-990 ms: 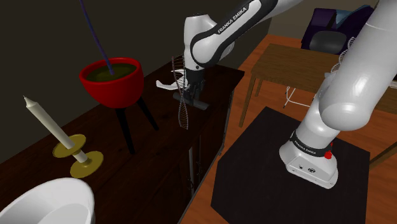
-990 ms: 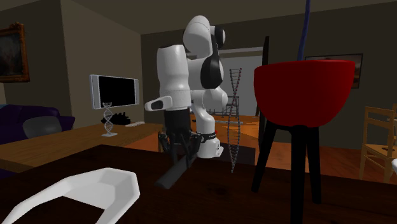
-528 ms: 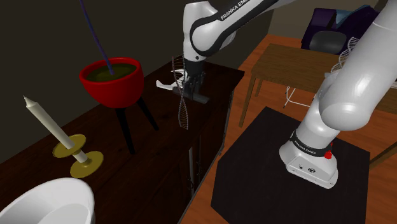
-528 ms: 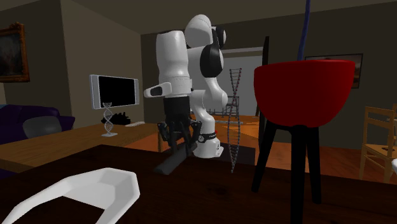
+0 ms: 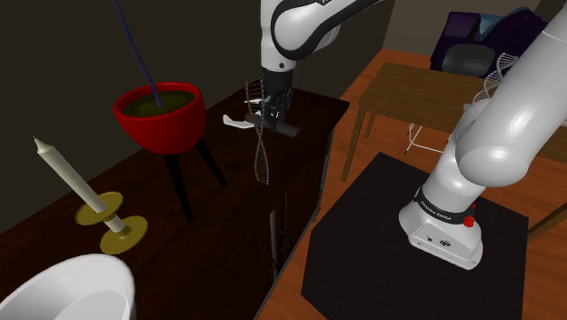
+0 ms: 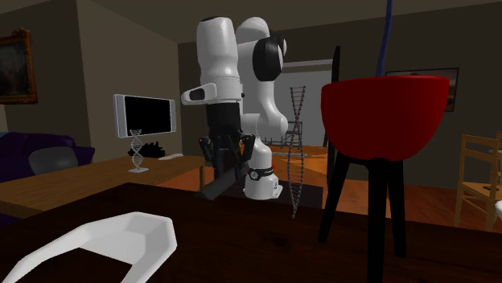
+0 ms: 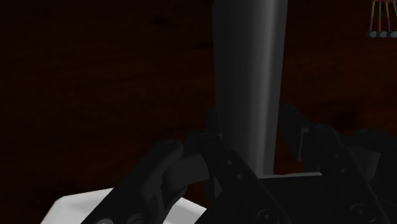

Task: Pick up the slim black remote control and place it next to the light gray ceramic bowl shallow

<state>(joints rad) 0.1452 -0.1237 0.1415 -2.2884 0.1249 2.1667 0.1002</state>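
Clenching my jaws on the slim dark remote [image 5: 284, 130], I am holding it, apparently tilted, above the desk [image 5: 227, 209] at upper centre, clear for carrying to the pale bowl [image 5: 64, 289] lower left.

the shoulder view looks down from beside the stand [image 5: 442, 227], along the desk [image 5: 238, 177] top. the second exterior view sits low at the desk's wall side by the angular white object [image 6: 113, 237], facing the arm [image 6: 219, 64]. both share that object, red pot [image 5: 159, 114] and arm. the wrist view looks along the fingers [image 7: 222, 168], close over the desk top.
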